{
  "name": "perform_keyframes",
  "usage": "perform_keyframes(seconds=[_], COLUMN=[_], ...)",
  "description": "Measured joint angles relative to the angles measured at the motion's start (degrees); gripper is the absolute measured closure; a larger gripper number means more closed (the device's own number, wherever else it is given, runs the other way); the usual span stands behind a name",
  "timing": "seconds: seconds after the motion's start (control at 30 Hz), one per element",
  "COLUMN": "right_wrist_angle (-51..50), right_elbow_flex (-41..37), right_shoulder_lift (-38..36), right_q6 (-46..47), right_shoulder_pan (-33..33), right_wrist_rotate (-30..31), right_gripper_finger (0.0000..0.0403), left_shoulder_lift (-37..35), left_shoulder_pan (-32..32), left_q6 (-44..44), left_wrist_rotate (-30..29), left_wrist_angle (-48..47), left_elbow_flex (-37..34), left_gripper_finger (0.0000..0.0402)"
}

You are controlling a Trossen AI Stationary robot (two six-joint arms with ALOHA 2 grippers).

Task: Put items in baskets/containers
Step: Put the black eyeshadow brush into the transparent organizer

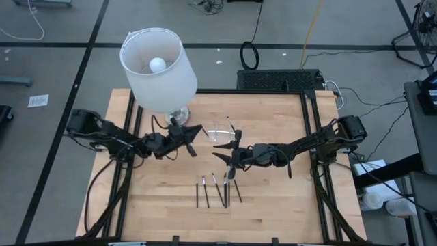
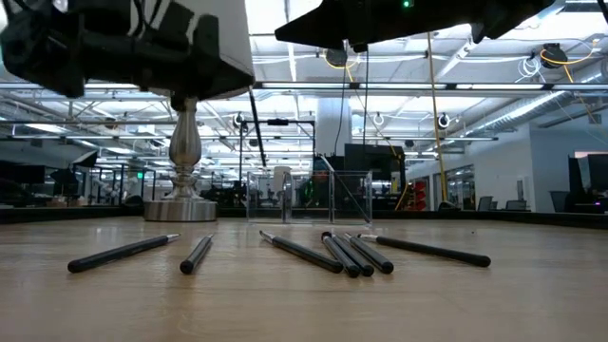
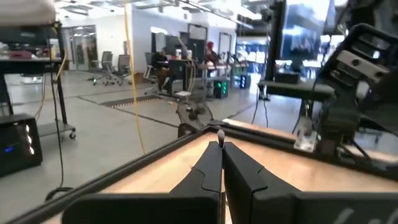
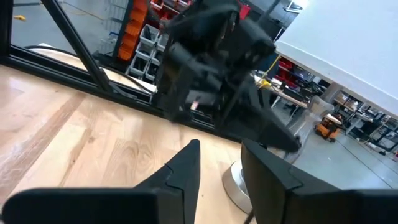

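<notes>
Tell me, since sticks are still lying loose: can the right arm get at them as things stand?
Probably yes. The right gripper hangs just behind the sticks, with only bare table between. The left gripper sits off by the lamp, out of the way.

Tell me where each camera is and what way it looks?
High: above, looking down; both arms, lamp, sticks.
Low: table height, looking across; sticks, clear tray, lamp base.
Left wrist: on left arm; shut fingers facing the room.
Right wrist: on right arm; parted fingers facing the left arm.
High and low share sticks.
</notes>
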Motion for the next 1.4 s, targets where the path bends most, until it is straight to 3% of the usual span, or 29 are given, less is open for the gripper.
perform_keyframes(seconds=[0.2, 0.3, 0.5, 0.7, 1.0, 1.4], right_wrist_angle=[0.0, -0.2, -1.2, -1.4, -1.3, -2.4], right_elbow_flex=[0.0, 0.0, 0.0, 0.0, 0.0, 0.0], right_shoulder_lift=[0.0, 0.0, 0.0, 0.0, 0.0, 0.0], right_q6=[0.0, -0.2, -0.5, -0.4, 0.1, -0.3], right_shoulder_pan=[0.0, 0.0, 0.0, 0.0, 0.0, -0.1], right_wrist_rotate=[0.0, 0.0, -0.1, -0.1, -0.1, 0.0], right_gripper_finger=[0.0301, 0.0303, 0.0303, 0.0305, 0.0308, 0.0308], left_shoulder_lift=[13.3, 16.6, 12.5, 9.6, 13.9, 14.5], left_shoulder_pan=[3.4, 3.8, 0.8, -0.3, 5.1, 4.5], left_q6=[-3.0, -1.8, 4.4, 10.1, 5.8, -3.3], left_wrist_rotate=[0.0, 0.6, 1.7, -5.6, -2.3, -1.0], left_wrist_angle=[12.3, 17.1, 17.4, 15.5, 14.2, 8.9], left_elbow_flex=[0.0, 0.1, 0.8, 0.8, 0.7, 0.7], left_gripper_finger=[0.04, 0.04, 0.04, 0.04, 0.04, 0.04])
